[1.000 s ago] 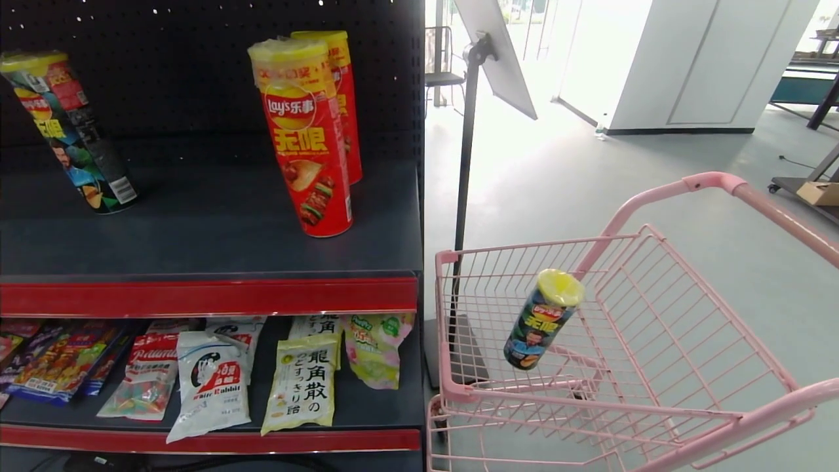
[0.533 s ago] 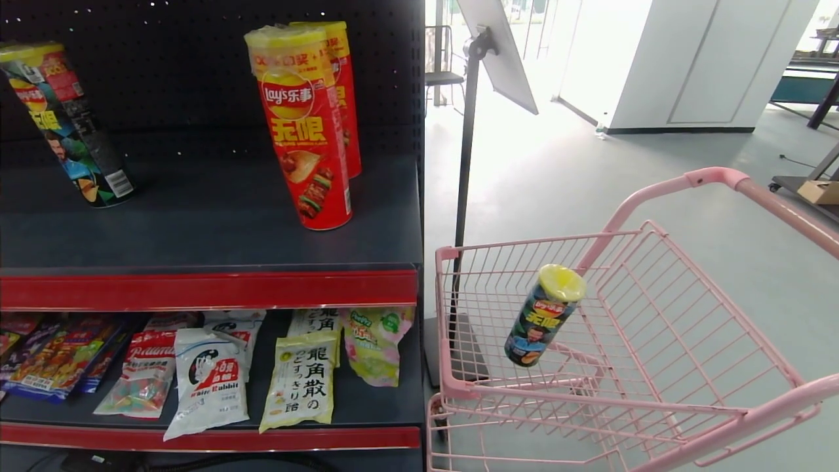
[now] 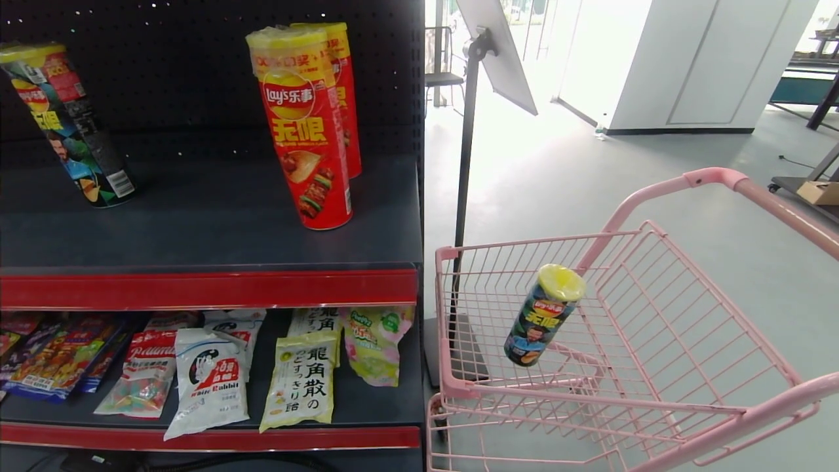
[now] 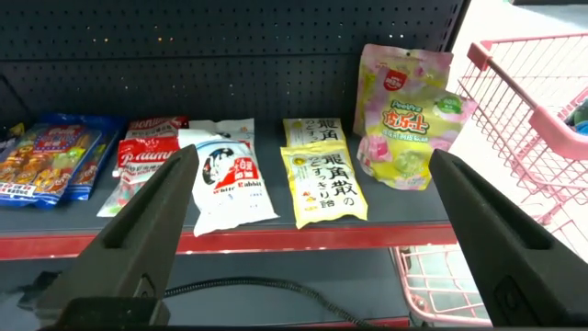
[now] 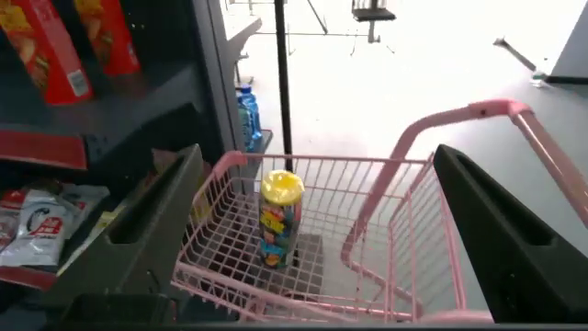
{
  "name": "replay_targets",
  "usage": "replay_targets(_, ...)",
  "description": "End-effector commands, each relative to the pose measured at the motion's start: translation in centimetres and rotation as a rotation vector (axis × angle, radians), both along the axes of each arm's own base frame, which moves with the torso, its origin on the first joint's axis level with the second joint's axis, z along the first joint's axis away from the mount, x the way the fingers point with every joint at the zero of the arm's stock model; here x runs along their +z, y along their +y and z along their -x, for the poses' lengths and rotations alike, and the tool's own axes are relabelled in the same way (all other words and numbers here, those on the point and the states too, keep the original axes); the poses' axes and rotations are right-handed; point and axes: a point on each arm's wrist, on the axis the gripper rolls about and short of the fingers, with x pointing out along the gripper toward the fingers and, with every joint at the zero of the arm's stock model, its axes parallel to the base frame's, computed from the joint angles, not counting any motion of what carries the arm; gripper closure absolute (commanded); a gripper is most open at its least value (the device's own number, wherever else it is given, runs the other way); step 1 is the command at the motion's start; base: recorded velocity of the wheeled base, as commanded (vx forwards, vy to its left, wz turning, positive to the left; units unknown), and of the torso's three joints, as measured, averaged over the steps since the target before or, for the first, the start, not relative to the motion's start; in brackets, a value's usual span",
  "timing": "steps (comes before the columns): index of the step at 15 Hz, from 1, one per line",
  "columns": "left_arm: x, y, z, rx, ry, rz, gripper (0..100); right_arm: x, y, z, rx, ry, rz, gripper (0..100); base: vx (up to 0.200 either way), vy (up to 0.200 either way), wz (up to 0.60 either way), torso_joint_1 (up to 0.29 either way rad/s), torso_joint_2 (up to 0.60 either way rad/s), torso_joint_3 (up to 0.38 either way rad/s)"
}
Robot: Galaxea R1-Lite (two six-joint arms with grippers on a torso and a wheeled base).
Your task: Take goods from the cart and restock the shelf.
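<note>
A chip can (image 3: 544, 314) with a yellow lid and dark blue-green wrap leans inside the pink wire cart (image 3: 714, 178), near its shelf-side corner. In the right wrist view the same can (image 5: 278, 219) stands in the cart (image 5: 478, 112), below and ahead of my open right gripper (image 5: 317, 230), well apart from it. The upper shelf (image 3: 196, 223) holds two tall red chip cans (image 3: 305, 131) and a dark can (image 3: 69, 124) leaning at the far left. My left gripper (image 4: 312, 230) is open and faces the lower shelf's snack bags (image 4: 323, 184), holding nothing.
A black pole (image 3: 465, 164) carrying a tilted sign stands between the shelf's end and the cart. The lower shelf is packed with flat snack bags (image 3: 210, 383). Bare room lies on the upper shelf between the dark can and the red cans. Grey floor stretches beyond the cart.
The whole head picture has shifted slightly upward, so the camera moved. The cans, the bags and the cart have kept their places.
</note>
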Motion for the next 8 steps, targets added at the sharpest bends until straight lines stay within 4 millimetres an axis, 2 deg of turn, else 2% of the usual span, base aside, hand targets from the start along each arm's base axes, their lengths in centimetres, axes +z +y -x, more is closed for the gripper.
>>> replay_targets(1,0.0,0.0,0.0,0.0,0.001,-0.001,0,2.9,0.0,-19.2,0.17,0.204,0.04,0,0.0,0.0,0.0,0.0,0.0,0.0)
replay_targets(2,0.0,0.0,0.0,0.0,0.001,0.001,0,0.0,-1.0,-21.7,0.245,0.273,0.138,0,0.0,0.0,0.0,0.0,0.0,0.0)
replay_targets(3,0.0,0.0,0.0,0.0,0.001,0.001,0,-1.5,-2.0,-22.8,0.28,0.292,0.195,0,0.0,0.0,0.0,0.0,0.0,0.0)
replay_targets(5,0.0,0.0,0.0,-0.001,0.001,0.001,0,-8.2,-6.1,-27.5,0.511,0.251,0.44,0,0.0,0.0,0.0,0.0,0.0,0.0)
replay_targets(6,0.0,0.0,0.0,-0.001,0.001,0.001,0,-8.7,-6.4,-27.7,0.518,0.253,0.449,0,0.0,0.0,0.0,0.0,0.0,0.0)
replay_targets(7,0.0,0.0,0.0,0.0,0.001,0.001,0,-11.8,-7.1,-28.9,0.543,0.298,0.466,0,0.0,0.0,0.0,0.0,0.0,0.0)
replay_targets(8,0.0,0.0,0.0,0.0,0.001,0.001,0,-12.6,-7.9,-29.4,0.532,0.321,0.45,0,0.0,0.0,0.0,0.0,0.0,0.0)
